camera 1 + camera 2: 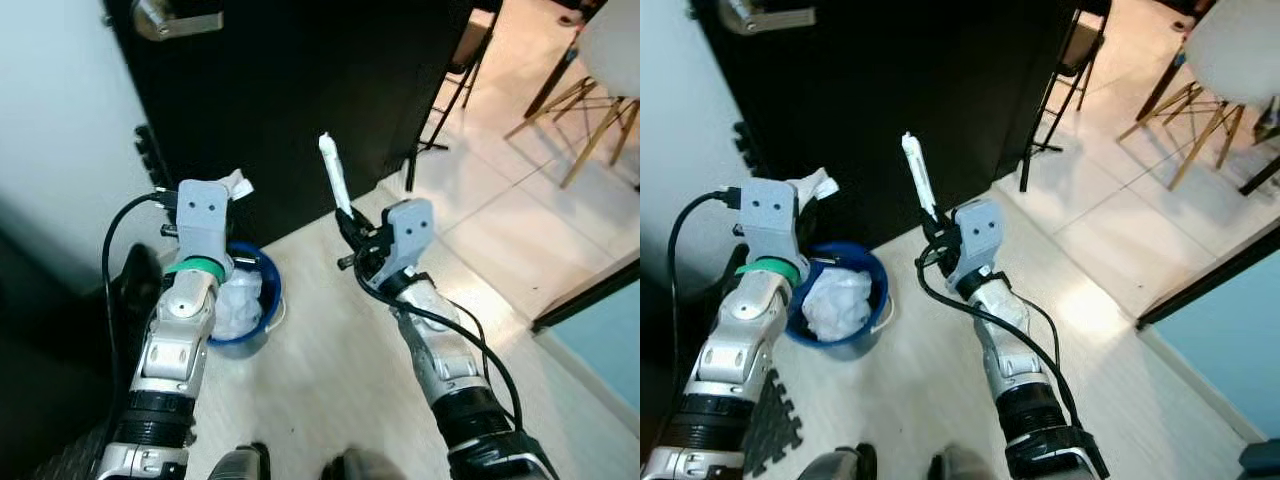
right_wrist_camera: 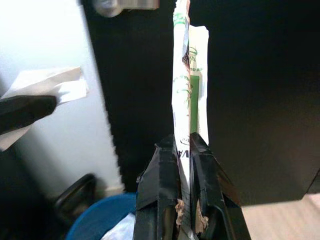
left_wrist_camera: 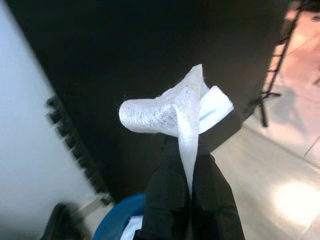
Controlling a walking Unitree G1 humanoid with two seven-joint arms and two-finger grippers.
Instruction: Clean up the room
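**Two light scraps pinched over the bin**

The right gripper (image 2: 186, 150) is clenching the lower end of a thin paper wrapper (image 1: 334, 178), standing up toward 12 o'clock. The left gripper (image 3: 187, 165) is pinching a crumpled tissue (image 3: 172, 112) above the blue bin (image 1: 865, 325), already holding white paper. Both look weightless, limp and easily torn; end grips seem adequate.

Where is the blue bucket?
The blue bucket sits on the floor by the black door, just under the left gripper.
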